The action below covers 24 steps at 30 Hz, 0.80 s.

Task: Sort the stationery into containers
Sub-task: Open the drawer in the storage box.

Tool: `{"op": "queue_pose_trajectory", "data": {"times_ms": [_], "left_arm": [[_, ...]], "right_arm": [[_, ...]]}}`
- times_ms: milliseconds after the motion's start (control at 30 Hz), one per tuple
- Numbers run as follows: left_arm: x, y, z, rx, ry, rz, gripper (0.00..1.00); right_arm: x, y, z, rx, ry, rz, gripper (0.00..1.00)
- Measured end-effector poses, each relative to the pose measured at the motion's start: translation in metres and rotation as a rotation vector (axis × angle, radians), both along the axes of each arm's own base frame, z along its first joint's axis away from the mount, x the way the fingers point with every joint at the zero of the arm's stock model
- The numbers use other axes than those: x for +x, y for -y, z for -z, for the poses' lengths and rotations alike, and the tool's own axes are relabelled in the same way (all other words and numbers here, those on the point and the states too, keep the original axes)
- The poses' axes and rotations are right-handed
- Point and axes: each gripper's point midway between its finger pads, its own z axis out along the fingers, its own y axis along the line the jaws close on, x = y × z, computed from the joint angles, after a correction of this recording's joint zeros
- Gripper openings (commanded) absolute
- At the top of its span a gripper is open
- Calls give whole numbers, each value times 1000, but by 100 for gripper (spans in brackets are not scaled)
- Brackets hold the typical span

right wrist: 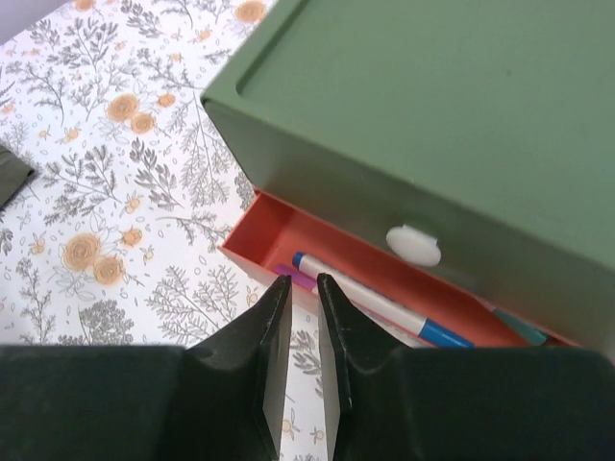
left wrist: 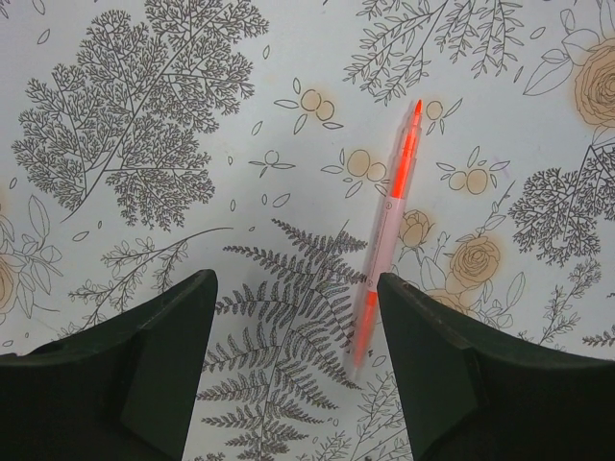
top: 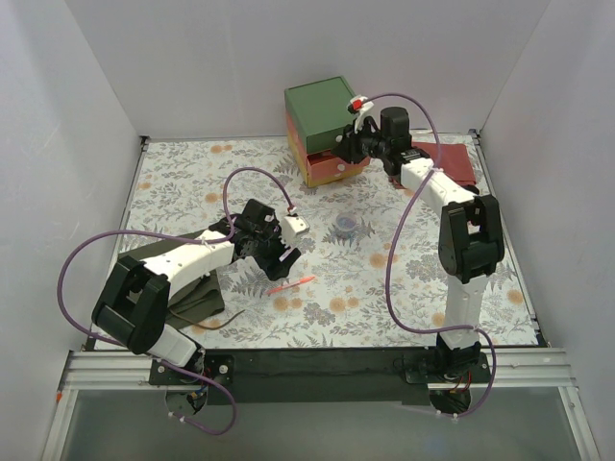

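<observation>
Left gripper (left wrist: 293,288): fingers spread wide, empty, hovering over the floral table cover (left wrist: 144,115). The orange-red pen (left wrist: 389,226) lies flat and slanted on the cover. Only its lower end sits between the fingers, close to the inner edge of one of them; the rest runs up past the tips.

Right gripper (right wrist: 298,288): fingers nearly together, slim gap, nothing between them. It hangs at the front lip of the salmon-red drawer (right wrist: 279,230), which stands pulled out under the closed green drawer (right wrist: 432,125) and its white knob (right wrist: 413,245). Inside lies a white pen with blue tip (right wrist: 375,303); something purple-pink beside it is partly hidden by the fingers.

Risks, as judged:
- The left grip is off-centre. A straight descent may land one finger on the pen, or pinch only its tail so it pivots or flicks away
- The pen looks light and round, so a nudge could roll it
- A push on the drawer lip may slide the whole box rather than the drawer

Views compared:
- Only the top view shows the tape roll (top: 344,227) loose between the arms and the red cloth (top: 452,161)
- The drawer's contents show only from the right wrist; from above, the gripper covers them
- The pen's offset reads clearly only from the left wrist
</observation>
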Motion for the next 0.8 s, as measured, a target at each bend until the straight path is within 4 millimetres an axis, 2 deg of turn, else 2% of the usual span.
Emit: {"op": "queue_pose_trajectory", "data": {"times_ms": [233,333,500,800], "left_arm": [[1,1,-1,-5,6,-1,68],[2,1,-1,-6,6,-3,68],[2,1,-1,-8,5,-6,68],[1,1,1,-10,3,-9,68]], "right_arm": [[11,-11,-14,8,45,5,24],[17,-14,-8,1,42,15,24],[19,-14,14,-28,-4,30,23],[21,-6,23,-79,-10,63,23]]}}
